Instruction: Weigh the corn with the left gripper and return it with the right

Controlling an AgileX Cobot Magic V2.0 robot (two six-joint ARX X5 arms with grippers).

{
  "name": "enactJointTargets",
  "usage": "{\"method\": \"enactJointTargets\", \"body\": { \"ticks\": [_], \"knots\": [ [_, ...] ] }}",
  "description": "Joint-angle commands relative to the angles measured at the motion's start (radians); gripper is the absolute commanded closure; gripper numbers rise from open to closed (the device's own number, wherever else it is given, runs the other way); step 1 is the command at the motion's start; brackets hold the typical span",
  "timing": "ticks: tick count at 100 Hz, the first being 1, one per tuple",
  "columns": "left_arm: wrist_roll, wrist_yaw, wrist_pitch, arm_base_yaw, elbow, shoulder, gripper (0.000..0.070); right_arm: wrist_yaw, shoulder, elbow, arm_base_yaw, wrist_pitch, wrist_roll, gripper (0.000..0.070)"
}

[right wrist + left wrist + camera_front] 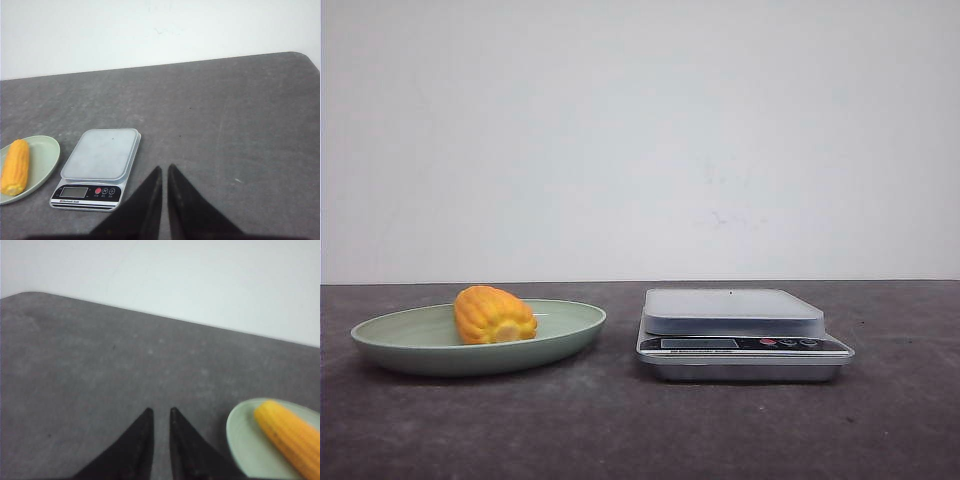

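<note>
The corn (494, 315) is a stubby orange-yellow cob lying in a pale green plate (575, 322) on the left of the table. The left wrist view catches the corn (290, 437) on the plate (242, 440) off to one side of my left gripper (160, 411). That gripper hangs over bare table, its black fingers nearly together and nothing between them. My right gripper (165, 167) is shut and empty, above the table beside the scale (100, 152). The corn (15, 166) lies left of the scale. Neither gripper shows in the front view.
A silver digital kitchen scale (732, 312) with an empty platform stands right of the plate, its display and buttons facing the robot. The tabletop is dark grey, and a white wall rises behind its far edge.
</note>
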Motion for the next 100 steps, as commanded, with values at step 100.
{"method": "enactJointTargets", "body": {
  "ticks": [100],
  "knots": [
    [0.059,0.005,-0.081,0.002,-0.018,-0.002,0.0681,0.055,-0.009,-0.001,-0.035,0.061,-0.086,0.0688]
  ]
}}
